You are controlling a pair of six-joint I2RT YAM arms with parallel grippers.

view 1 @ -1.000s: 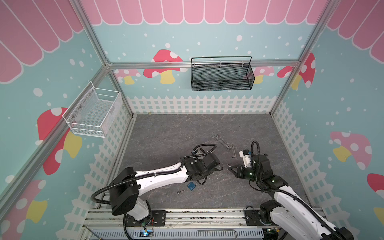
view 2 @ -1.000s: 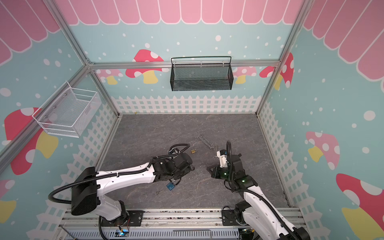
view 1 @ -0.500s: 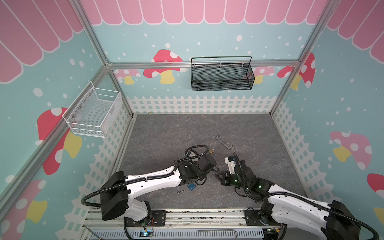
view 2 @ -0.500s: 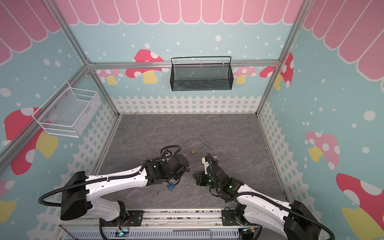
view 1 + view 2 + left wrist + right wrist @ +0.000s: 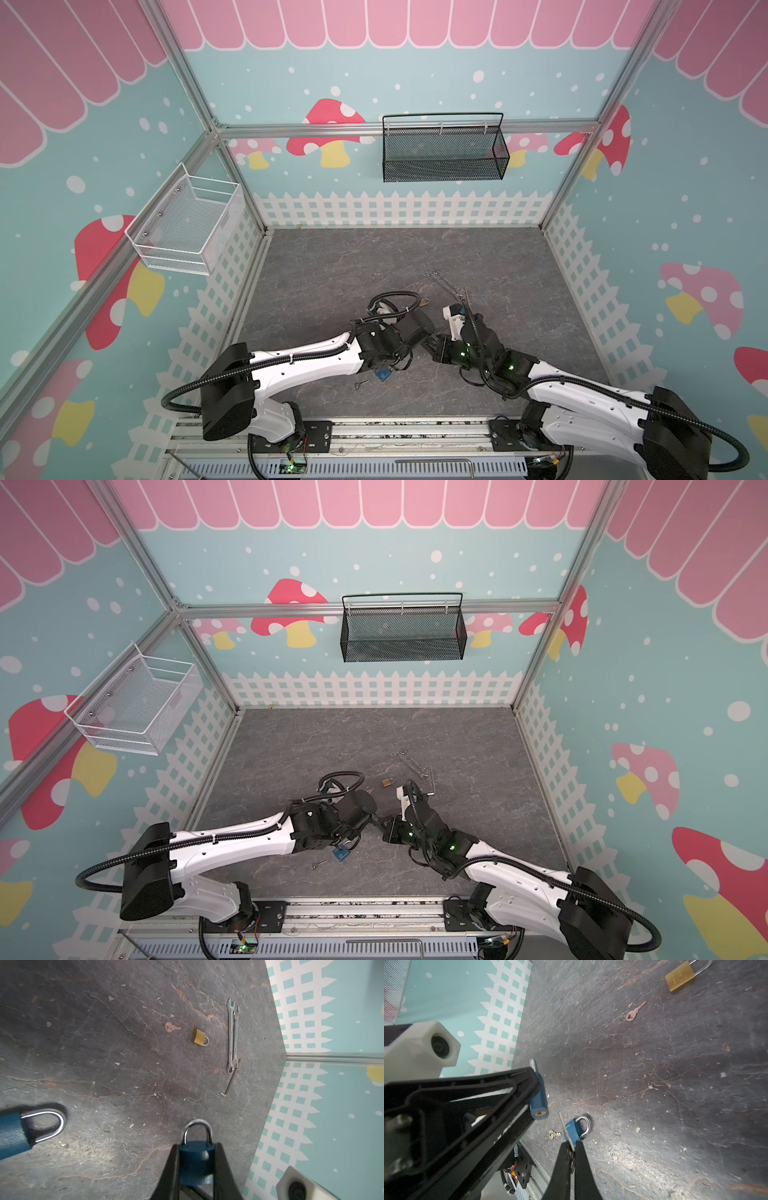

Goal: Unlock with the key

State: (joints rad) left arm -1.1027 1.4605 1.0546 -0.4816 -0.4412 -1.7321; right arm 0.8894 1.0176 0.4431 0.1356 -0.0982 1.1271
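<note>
My left gripper (image 5: 196,1147) is shut on a blue padlock (image 5: 196,1162), shackle pointing away from the wrist. In the right wrist view this padlock (image 5: 538,1101) shows its brass keyhole end below the left fingers (image 5: 517,1084). My right gripper (image 5: 572,1145) is shut on a silver key (image 5: 564,1127); the blade sticks out beyond the fingertips, a short way from the keyhole and not in it. In both top views the two grippers meet tip to tip near the table's front middle, left gripper (image 5: 428,337) against right gripper (image 5: 437,347).
A second blue padlock (image 5: 576,1130) lies on the grey floor beside a small key bunch (image 5: 553,1134). Farther back lie a brass padlock (image 5: 199,1037), a copper key (image 5: 171,1027), two wrenches (image 5: 232,1036) and a hex key (image 5: 229,1082). Wire baskets (image 5: 442,151) hang on the walls.
My right arm has swung left and toward the front, bringing the key up to the left gripper. The left arm has drawn back slightly with the padlock still held.
</note>
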